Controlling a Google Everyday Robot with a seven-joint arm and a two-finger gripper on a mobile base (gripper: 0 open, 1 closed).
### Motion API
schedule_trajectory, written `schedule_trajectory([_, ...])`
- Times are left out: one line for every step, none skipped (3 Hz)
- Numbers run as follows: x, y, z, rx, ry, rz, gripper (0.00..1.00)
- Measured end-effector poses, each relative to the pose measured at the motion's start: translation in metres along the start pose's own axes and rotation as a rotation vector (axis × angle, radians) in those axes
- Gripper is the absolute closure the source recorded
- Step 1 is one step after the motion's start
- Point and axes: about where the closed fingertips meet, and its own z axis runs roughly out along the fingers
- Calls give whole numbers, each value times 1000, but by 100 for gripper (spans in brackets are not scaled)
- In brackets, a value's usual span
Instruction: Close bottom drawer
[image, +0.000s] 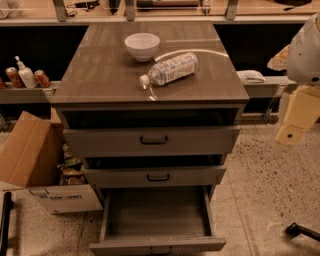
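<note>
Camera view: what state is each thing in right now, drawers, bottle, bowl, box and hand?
bottom drawer: pulled far out, tray empty.
middle drawer: slightly open.
top drawer: partly open.
bottle: lying on its side on the cabinet top, capped.
bowl: upright.
cardboard box: flaps open, on the floor.
hand: raised at the right edge, apart from the drawers.

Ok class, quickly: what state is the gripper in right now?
The gripper: raised at the right edge, apart from the bottom drawer; whether open or closed cannot be told.

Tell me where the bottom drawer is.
The bottom drawer juts open under the middle drawer; the end effector is well above it, to the right.
</note>
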Motion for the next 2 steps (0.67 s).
schedule_trajectory([3, 21, 62, -111, -57, 57, 0])
schedule_trajectory([4, 58, 142, -222, -155, 170, 0])
